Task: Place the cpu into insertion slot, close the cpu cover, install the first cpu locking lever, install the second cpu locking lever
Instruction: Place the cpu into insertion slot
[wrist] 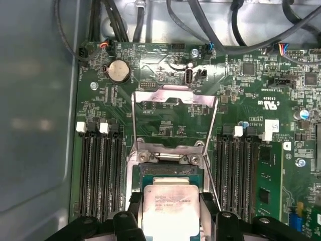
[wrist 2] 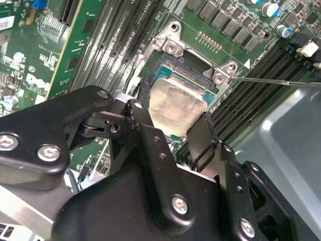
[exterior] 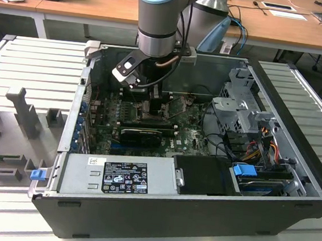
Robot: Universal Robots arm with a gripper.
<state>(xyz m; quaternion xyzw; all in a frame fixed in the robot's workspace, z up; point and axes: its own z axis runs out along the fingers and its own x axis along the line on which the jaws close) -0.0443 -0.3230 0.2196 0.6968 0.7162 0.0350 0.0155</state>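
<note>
- Your claw [wrist 2: 170,123] was clamped on the cpu [wrist 2: 178,105]. One black finger [wrist 2: 140,118] pressed against each of two opposite edges, and the pale metal top faced up between them.
- In the first wrist view you had the same grip: the claw [wrist: 170,213] held the cpu [wrist: 169,208] by its sides.
- Directly under the claw sat the insertion slot [wrist: 170,173]. The cpu hung over its dark centre, partly covering it; you could not tell whether the chip was touching the socket or was just above it.
- Just beyond the fingertips, the cpu cover [wrist: 150,96] stood swung open past the far edge of the slot, with the board visible through its square window.
- A thin lever rod [wrist 2: 271,81] stuck out sideways from a corner of the socket frame, unlatched.
- On both sides of the claw ran the long black memory slots [wrist: 98,175], parallel to the socket's edges.
- Farther out on the green motherboard [wrist: 251,90] there was a round coin battery [wrist: 119,71], well beyond the open cover.
- In the exterior view your claw [exterior: 151,105] reached down from the arm [exterior: 156,17] into the open computer case [exterior: 157,220], with the grey power supply [exterior: 118,176] lying on the near side of it.
</note>
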